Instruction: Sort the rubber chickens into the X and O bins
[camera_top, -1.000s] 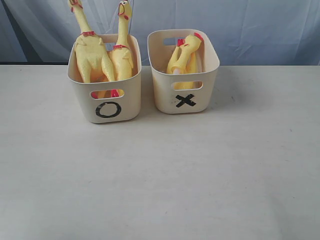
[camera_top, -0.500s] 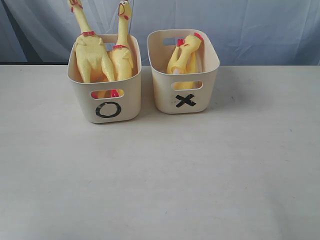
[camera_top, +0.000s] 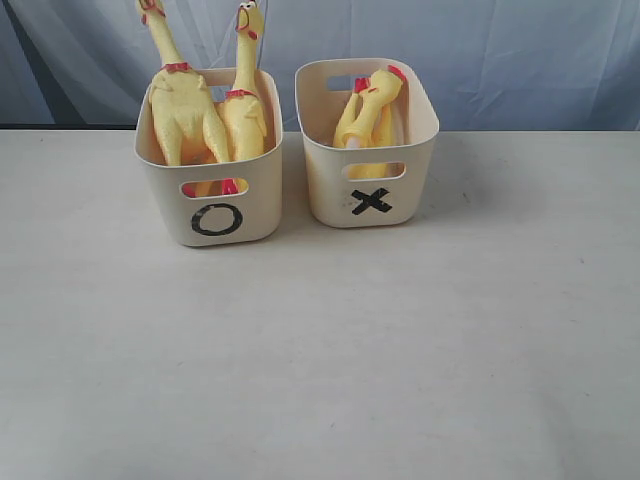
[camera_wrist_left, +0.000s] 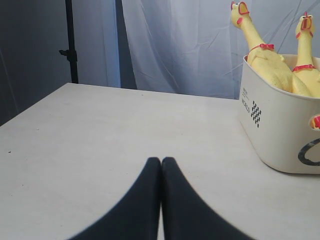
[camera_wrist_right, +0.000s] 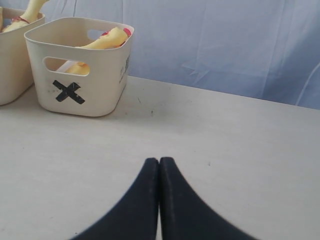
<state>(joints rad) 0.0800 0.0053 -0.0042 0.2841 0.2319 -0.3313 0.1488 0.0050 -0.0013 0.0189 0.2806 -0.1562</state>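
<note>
Two long whole rubber chickens (camera_top: 185, 110) (camera_top: 244, 105) stand upright in the cream O bin (camera_top: 215, 215), necks above the rim; the left wrist view shows these chickens (camera_wrist_left: 262, 52) and this bin (camera_wrist_left: 280, 130) too. The X bin (camera_top: 370, 195) beside it holds yellow chicken parts (camera_top: 368, 115) with red bits, partly hidden by the wall; the right wrist view shows this bin (camera_wrist_right: 80, 85) with a yellow piece (camera_wrist_right: 107, 40) inside. Both grippers are off the exterior view. My left gripper (camera_wrist_left: 161, 161) is shut and empty, well above the table. My right gripper (camera_wrist_right: 159, 161) is likewise shut and empty.
A pale table (camera_top: 320, 340) carries both bins near its far edge. A blue-white curtain (camera_top: 500, 60) hangs behind. A dark stand (camera_wrist_left: 70, 50) rises beyond the table's corner in the left wrist view.
</note>
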